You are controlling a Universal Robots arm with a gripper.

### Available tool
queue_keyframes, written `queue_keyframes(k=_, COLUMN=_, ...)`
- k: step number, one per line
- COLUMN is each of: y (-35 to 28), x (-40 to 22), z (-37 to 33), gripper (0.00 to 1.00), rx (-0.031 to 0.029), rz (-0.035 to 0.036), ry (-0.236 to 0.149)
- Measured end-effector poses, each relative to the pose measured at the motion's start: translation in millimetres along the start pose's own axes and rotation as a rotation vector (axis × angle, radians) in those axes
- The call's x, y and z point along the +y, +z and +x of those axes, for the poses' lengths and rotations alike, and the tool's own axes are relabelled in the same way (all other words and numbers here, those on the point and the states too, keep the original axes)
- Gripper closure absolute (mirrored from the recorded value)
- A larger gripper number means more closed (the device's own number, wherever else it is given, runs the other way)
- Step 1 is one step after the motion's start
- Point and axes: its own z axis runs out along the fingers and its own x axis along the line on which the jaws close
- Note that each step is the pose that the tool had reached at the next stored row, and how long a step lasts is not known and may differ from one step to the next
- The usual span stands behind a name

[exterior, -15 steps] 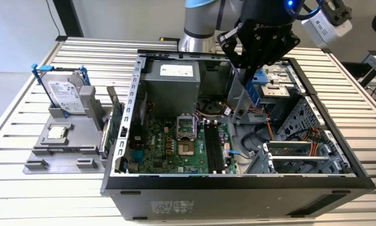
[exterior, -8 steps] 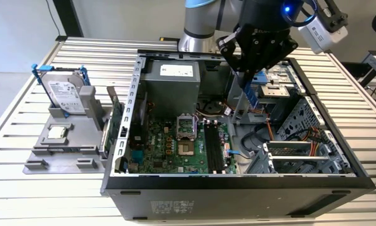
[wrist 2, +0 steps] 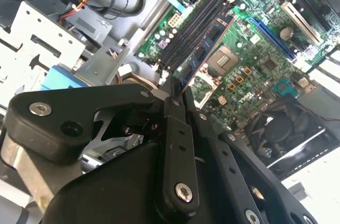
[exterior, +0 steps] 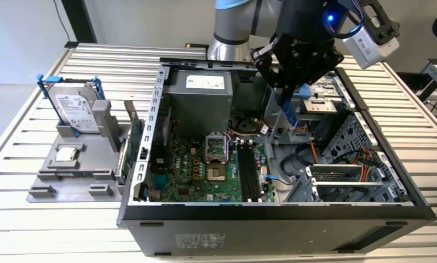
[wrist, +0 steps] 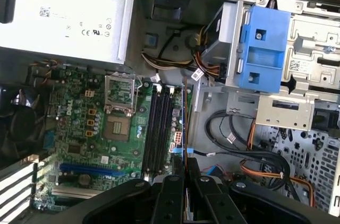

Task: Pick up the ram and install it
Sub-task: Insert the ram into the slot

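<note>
The gripper [exterior: 286, 83] is hovering over the open computer case [exterior: 277, 219], its fingers clamped together on the ram [exterior: 290, 112]. In the exterior view the ram is hanging aslant at about five o'clock from the fingertips, off the motherboard [exterior: 196, 170], with the black slots [exterior: 249, 170] lying at about seven o'clock from its lower end. The silver hard drive [exterior: 76, 109] is standing on the table [exterior: 28, 230] at nine o'clock from the case.

The second wrist view is showing the gripper [wrist 2: 178, 92] pinching one end of the ram [wrist 2: 210, 43], whose blue face with a copper edge is reaching out over the slots [wrist 2: 191, 30]. The first wrist view is showing the ram [wrist: 184, 128] edge-on as a thin line running from the gripper [wrist: 184, 173], just beside the slots [wrist: 159, 128] on the side toward the blue drive bracket [wrist: 263, 49].

The gripper's body is hiding the held end of the ram, and how high the stick is hanging above the board is hard to judge.
</note>
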Motion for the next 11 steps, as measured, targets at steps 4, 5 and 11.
queue_keyframes(k=4, y=3.8, x=0.0, z=0.1, gripper=1.0, rx=0.0002, rz=0.0029, ry=0.003)
queue_keyframes(k=5, y=4.5, x=0.0, z=0.2, gripper=1.0, rx=0.0003, rz=0.0035, ry=0.004)
queue_keyframes(k=11, y=9.2, x=0.0, z=0.3, gripper=1.0, rx=0.0008, rz=0.0059, ry=0.008)
